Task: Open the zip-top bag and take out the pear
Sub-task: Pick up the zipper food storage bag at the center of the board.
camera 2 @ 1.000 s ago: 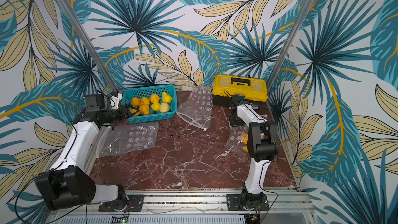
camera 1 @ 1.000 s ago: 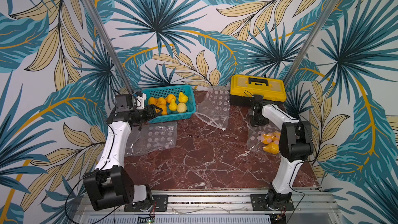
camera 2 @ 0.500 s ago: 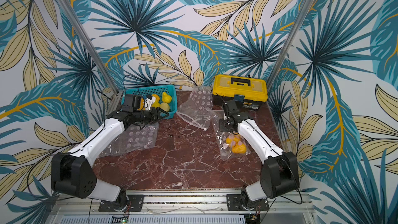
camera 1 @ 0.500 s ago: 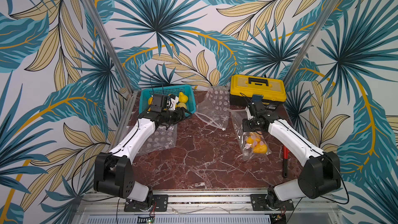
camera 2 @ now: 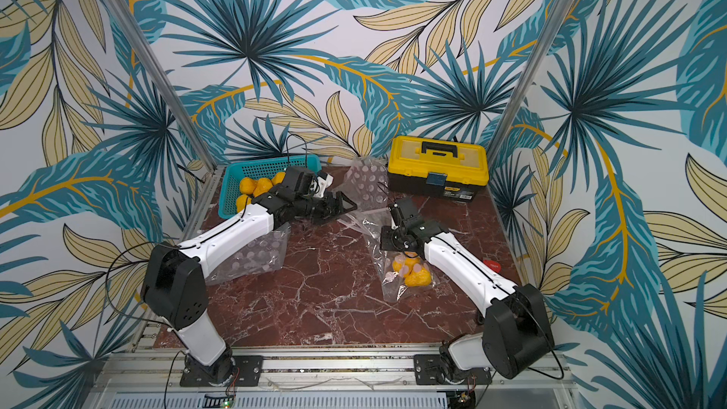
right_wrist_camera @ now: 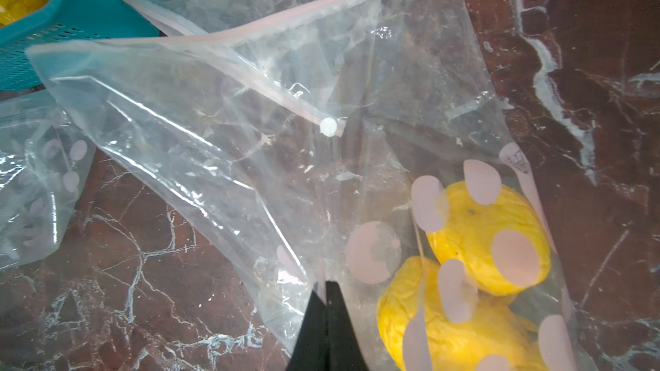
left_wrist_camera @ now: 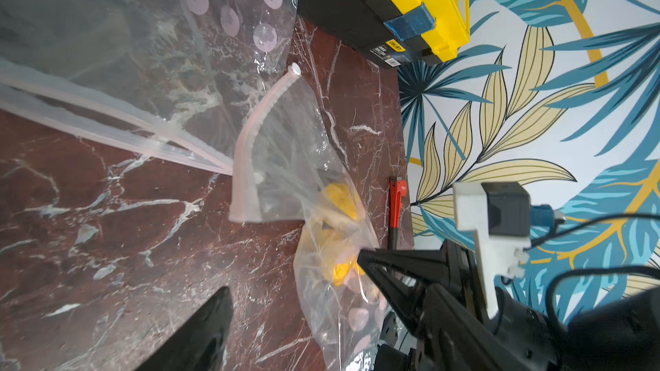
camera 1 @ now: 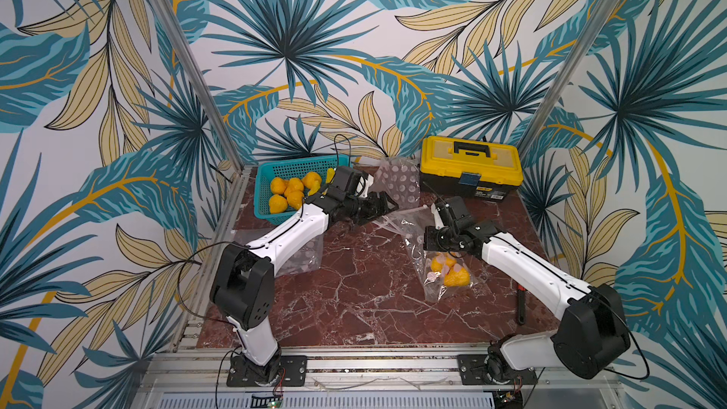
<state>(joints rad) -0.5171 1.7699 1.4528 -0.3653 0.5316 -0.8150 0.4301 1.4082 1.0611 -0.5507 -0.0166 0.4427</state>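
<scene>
The clear zip-top bag [camera 1: 440, 253] with pink dots lies right of the table's middle, also in a top view [camera 2: 397, 265]. Yellow pears [camera 1: 456, 277] [right_wrist_camera: 489, 237] sit in its lower end. My right gripper [camera 1: 430, 238] [right_wrist_camera: 326, 287] is shut on the bag's film beside the pears. The left gripper [camera 1: 387, 206] [left_wrist_camera: 296, 280] hangs open just left of the bag's top, holding nothing. In the left wrist view the pink zip strip [left_wrist_camera: 250, 137] curves up to a white slider [left_wrist_camera: 294, 69]. Whether the mouth is open I cannot tell.
A teal basket [camera 1: 263, 190] holding several yellow fruits stands back left. The yellow toolbox [camera 1: 470, 167] stands back right. An empty dotted bag [camera 1: 397, 182] leans at the back, another [camera 1: 303, 257] lies under the left arm. A red tool [camera 1: 521, 300] lies near the right edge.
The right arm has pulled the bag of pears from the right edge towards the middle. My left gripper has left the basket, moved over to the bag and opened wider.
</scene>
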